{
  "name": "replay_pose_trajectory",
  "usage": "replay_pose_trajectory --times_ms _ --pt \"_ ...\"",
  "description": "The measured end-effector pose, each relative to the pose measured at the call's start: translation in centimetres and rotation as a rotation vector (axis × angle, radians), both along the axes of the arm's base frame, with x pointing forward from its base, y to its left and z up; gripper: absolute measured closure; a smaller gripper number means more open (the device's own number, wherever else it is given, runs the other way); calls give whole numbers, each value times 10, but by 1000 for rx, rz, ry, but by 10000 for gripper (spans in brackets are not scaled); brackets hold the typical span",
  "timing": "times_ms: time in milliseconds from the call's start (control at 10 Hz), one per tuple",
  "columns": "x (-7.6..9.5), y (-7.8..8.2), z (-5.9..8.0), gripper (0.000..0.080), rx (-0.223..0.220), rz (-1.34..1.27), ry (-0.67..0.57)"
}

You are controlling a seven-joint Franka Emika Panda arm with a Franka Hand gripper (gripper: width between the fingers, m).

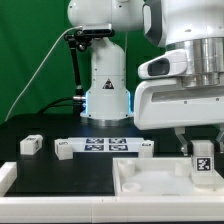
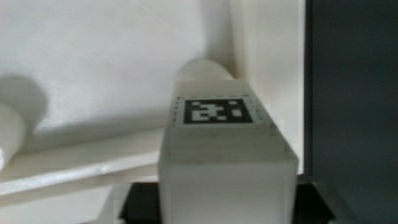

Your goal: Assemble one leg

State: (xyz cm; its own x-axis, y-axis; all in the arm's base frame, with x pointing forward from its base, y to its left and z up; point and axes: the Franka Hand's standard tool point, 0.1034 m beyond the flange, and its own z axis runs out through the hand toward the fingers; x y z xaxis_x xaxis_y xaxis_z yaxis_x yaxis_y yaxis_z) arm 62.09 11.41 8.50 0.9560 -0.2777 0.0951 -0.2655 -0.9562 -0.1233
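My claw (image 1: 199, 146) is closed on the leg (image 1: 202, 160), gripping its upper part so that it hangs upright, marker face outward. It is over the large white tray-like piece (image 1: 140, 178), at the near side of the bench (image 1: 50, 165) toward the exterior view's right. I judge the upright hold deliberate: the leg's lower end is kept free and aimed down at the tray-like piece, where it is presumably to be seated. The wrist view agrees, the leg (image 2: 217, 140) running straight out from the camera with white surface behind it. The marker board (image 1: 100, 147) lies farther back at mid-bench. A loose white block (image 1: 30, 145) and a second block (image 1: 65, 148) sit to the exterior view's left, well apart from the work. Not determinable: whether the leg's lower end touches the tray-like piece or hangs just above it; any socket beneath, which the leg itself covers. The tray-like piece is cut off at the frame edge.
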Motion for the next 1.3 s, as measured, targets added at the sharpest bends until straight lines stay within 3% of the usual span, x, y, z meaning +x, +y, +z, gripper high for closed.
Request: replay_pose_trajectory --times_ms 400,800,900,1000,1100,1200,1300 --pt "0 -3 -1 507 42 -501 41" --pt "0 -7 -1 507 97 -805 79" --pt "0 -7 -1 507 92 -764 75" --pt "0 -6 -1 392 86 -714 69" --pt "-1 -5 -2 224 80 -660 65" --pt "-1 -5 -2 224 72 -605 60" --pt "-1 -2 -2 165 51 -459 53"
